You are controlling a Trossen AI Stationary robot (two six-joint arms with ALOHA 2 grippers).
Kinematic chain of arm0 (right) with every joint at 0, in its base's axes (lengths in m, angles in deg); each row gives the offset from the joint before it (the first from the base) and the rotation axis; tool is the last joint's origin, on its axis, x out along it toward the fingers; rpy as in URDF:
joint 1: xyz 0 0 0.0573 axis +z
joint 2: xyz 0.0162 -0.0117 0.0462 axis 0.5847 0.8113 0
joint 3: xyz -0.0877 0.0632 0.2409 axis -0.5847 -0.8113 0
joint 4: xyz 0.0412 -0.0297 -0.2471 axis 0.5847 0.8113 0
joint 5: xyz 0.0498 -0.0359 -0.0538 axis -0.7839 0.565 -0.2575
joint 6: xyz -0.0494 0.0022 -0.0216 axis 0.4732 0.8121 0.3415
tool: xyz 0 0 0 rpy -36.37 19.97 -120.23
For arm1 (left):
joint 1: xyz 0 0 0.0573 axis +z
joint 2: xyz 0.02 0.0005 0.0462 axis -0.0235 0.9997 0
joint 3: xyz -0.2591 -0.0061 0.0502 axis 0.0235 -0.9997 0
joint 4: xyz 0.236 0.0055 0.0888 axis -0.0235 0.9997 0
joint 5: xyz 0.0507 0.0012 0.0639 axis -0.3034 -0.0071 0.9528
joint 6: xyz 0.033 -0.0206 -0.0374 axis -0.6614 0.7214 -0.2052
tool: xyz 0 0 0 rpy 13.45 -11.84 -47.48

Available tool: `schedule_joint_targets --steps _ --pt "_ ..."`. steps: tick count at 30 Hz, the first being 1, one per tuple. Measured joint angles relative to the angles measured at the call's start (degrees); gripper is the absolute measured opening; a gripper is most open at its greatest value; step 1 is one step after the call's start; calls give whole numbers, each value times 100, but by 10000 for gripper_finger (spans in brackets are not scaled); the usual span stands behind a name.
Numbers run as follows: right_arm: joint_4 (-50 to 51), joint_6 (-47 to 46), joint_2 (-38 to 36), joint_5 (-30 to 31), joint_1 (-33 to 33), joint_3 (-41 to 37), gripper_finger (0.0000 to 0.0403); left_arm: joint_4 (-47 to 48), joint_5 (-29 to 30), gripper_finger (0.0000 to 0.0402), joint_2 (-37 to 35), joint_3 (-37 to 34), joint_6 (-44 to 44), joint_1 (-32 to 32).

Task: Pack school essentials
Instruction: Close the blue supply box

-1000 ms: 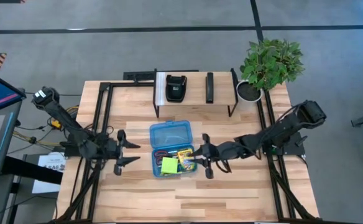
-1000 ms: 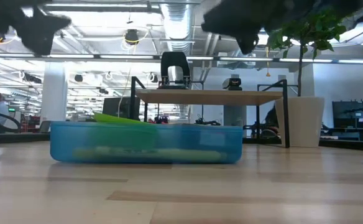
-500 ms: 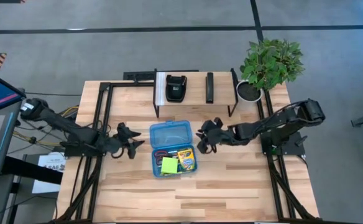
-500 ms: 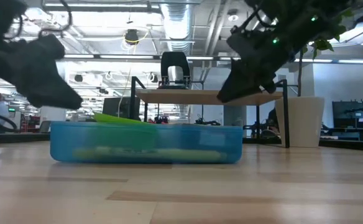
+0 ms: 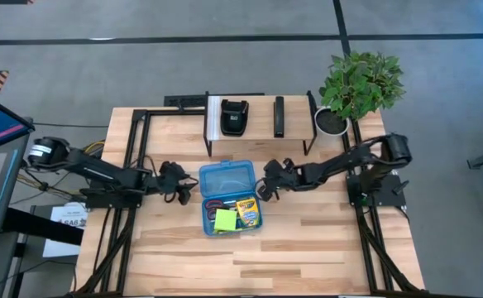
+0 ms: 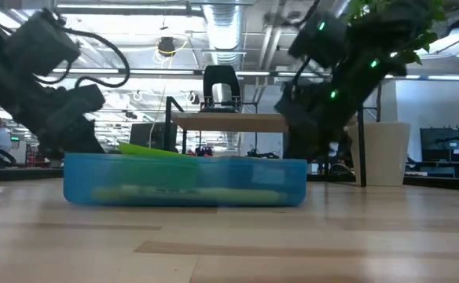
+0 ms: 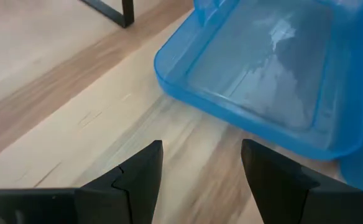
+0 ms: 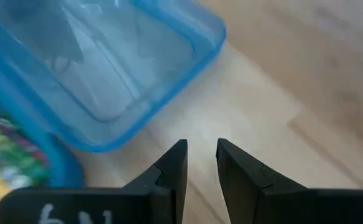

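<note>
The translucent blue case (image 5: 229,197) lies open in the middle of the table. Its lid (image 5: 227,177) lies flat on the far side. Its tray holds a green sticky-note pad (image 5: 223,220), a crayon box (image 5: 247,212) and red-handled scissors (image 5: 215,203). My left gripper (image 5: 180,181) is low beside the lid's left edge, open and empty; the lid shows ahead of it in the left wrist view (image 7: 262,68). My right gripper (image 5: 267,185) is low beside the lid's right edge (image 8: 125,74), its fingers only a little apart, and empty.
A black metal rack (image 5: 258,124) with black devices stands at the far edge behind the case. A potted plant (image 5: 359,83) is at the far right corner. Black frame rails (image 5: 134,165) run along both sides of the table. Bare wood lies near the front edge.
Both grippers have come down toward the table and moved toward the far edge, closing in on the case's lid from the left and the right. Both have turned at the wrist. The right gripper's fingers stand as far apart as before. The case has kept still.
</note>
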Motion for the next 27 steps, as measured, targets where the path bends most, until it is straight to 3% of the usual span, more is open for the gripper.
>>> schedule_joint_targets --steps 12,19,27 --pt "-21 199 951 -549 -344 625 108 -750 -334 208 977 7 -302 841" --pt "76 426 874 -538 -327 753 108 -1723 -478 208 1524 7 -634 1004" --pt "280 547 608 -485 -131 814 108 -1730 -386 208 1516 76 -676 926"
